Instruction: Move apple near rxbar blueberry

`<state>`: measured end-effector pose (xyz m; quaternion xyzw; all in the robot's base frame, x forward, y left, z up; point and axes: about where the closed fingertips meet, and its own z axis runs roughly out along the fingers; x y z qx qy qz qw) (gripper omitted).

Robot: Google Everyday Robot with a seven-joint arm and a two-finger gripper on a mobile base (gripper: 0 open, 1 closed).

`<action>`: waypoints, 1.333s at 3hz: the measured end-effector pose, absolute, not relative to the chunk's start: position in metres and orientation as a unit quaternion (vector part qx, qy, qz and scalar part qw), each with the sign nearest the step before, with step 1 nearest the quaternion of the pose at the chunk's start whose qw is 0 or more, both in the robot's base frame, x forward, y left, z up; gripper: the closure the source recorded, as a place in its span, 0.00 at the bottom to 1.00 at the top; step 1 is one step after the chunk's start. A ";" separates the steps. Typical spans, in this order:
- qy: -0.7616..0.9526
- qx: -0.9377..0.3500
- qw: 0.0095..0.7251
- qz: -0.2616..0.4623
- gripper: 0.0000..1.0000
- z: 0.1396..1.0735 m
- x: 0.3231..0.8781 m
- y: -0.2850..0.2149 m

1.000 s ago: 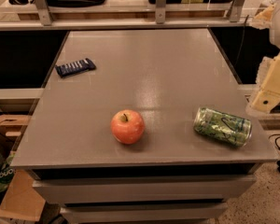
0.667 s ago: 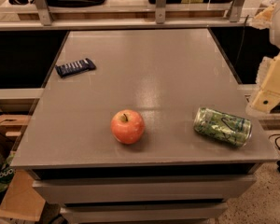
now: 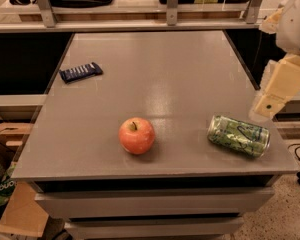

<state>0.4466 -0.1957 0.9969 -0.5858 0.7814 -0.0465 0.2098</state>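
The apple (image 3: 136, 135), round and red-orange with a short stem, sits on the grey table (image 3: 160, 74) near the front edge, left of centre. The rxbar blueberry (image 3: 80, 72), a flat dark navy bar, lies near the table's left edge, farther back. My gripper (image 3: 268, 105) hangs at the right side of the table, above and just beyond its right edge, well away from the apple and holding nothing that I can see.
A green patterned drink can (image 3: 238, 135) lies on its side at the front right of the table, below the gripper. A shelf with metal posts (image 3: 172, 4) runs along the back. Cardboard boxes (image 3: 10, 204) stand on the floor at the left.
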 end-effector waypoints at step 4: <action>0.774 -0.535 0.337 0.027 0.00 0.979 0.443 -0.086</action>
